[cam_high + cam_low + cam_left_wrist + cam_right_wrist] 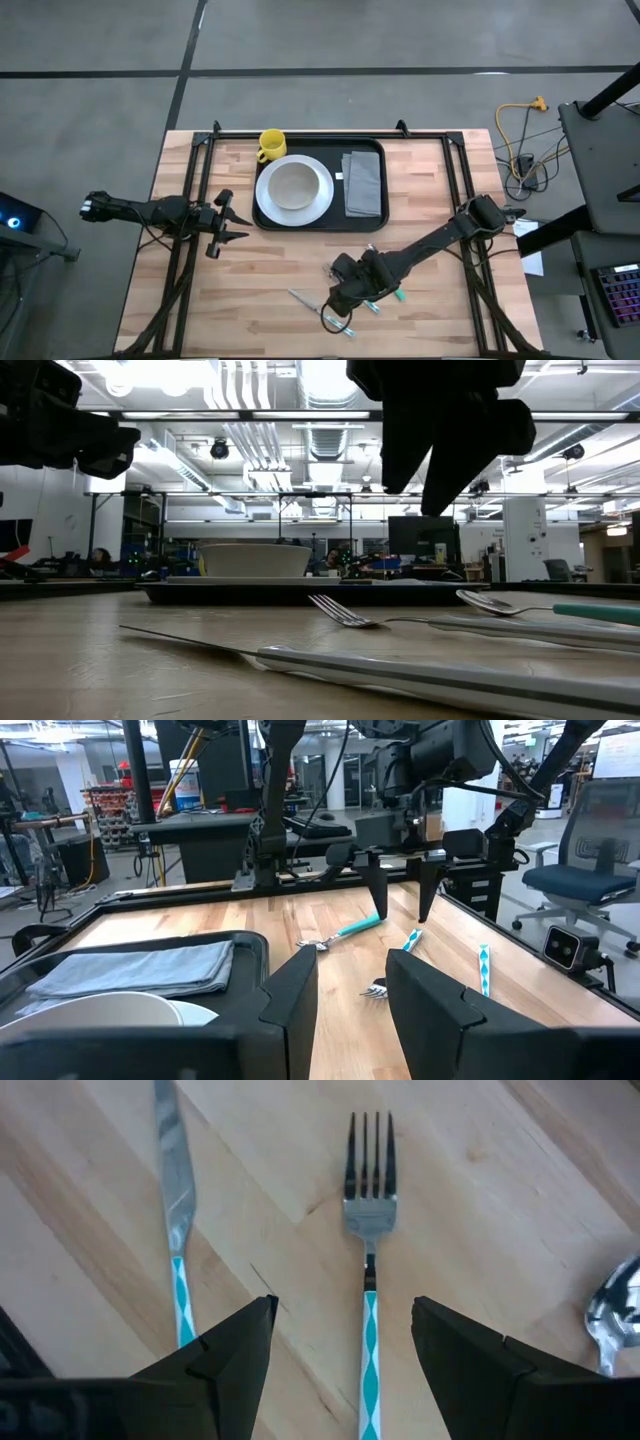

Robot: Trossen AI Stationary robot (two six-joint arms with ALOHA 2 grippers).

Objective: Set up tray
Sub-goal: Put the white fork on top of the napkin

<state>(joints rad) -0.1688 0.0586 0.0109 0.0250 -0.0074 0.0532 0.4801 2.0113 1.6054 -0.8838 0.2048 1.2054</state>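
The tray (370, 222) lay at the upper centre of the high view, against the far edge of the wooden bench (260, 290), and it was already partly dressed: a white plate (322, 205) carrying a bowl (293, 184) filled its left half, a folded grey napkin (363, 183) ran along its right half, and a yellow mug (271, 145) stood at its upper-left corner. The cutlery was what remained loose on the bench, low and centre in that view, which probably explains the right arm's pose. The right hand (345, 1370) hung directly over the fork (368, 1250), its fingers spread wide with the teal-patterned handle running between them, so it looked lined up to come down on that handle rather than on the tines. The knife (176, 1210) lay just beside, at the left of the wrist picture, and a spoon (615, 1305) showed at the right edge, both outside the fingers' span, so the fork seemed the chosen piece. The left hand (232, 222) waited at the left of the high view, near the tray's left end, its fingers apart and holding nothing, pointed toward the middle of the bench, perhaps kept clear so the right arm had room.
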